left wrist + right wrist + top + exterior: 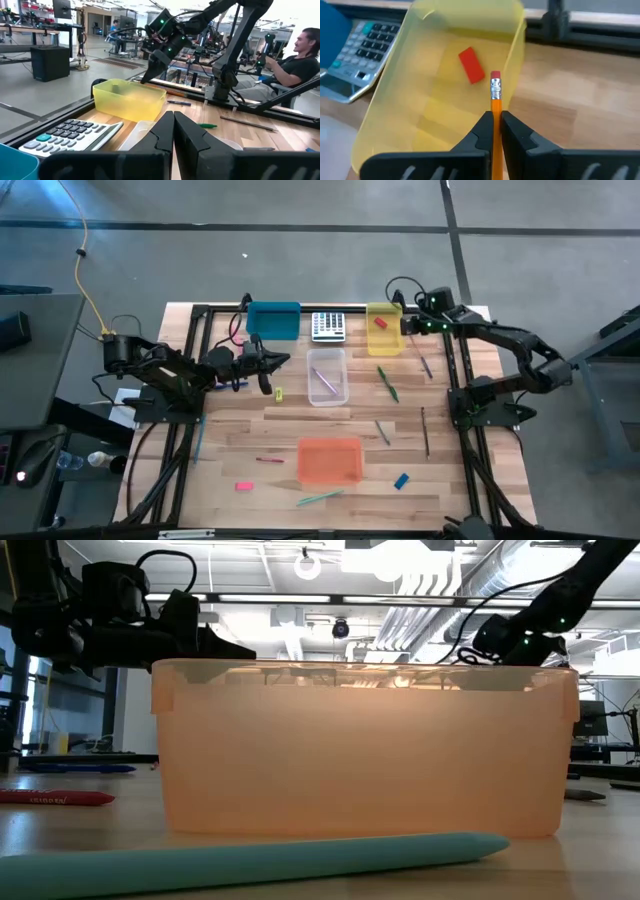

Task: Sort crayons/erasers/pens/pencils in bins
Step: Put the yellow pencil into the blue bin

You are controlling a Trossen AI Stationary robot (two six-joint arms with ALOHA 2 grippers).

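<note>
**Orange pencil clamped in right fingers over yellow bin**

Orange bin (330,460) sits low centre of the high view, nearest the table's (230,435) front edge. It fills most of the low view, with a teal pen (250,860) lying along its front wall. Same pen shows bottom centre in the high view. Blue eraser (401,480) lies just right of that bin, pink eraser (243,486) lower left, red crayon (270,460) a bit above it.

Mid table: clear bin (326,376) at centre frame with a thin purple stick inside, can't tell which kind. Green pen (387,383) right of it; two dark thin sticks lie further right. Small yellow-green eraser (279,394) just left of the clear bin.

Left gripper (268,365) hovers left of the clear bin, fingers (187,137) shut tight on nothing.

Far row, upper centre: teal-blue bin (272,320), calculator (328,326), yellow bin (385,330) side by side. Red eraser (471,65) lies inside the yellow bin.

Right gripper (496,125) hangs at the yellow bin's right rim, upper right of centre in the high view. Its fingers pinch a pencil (495,92), eraser tip pointing forward over the bin edge, not touching the red eraser.

Beyond the table, a seated person (295,62) shows at the right edge of the left wrist view.
</note>
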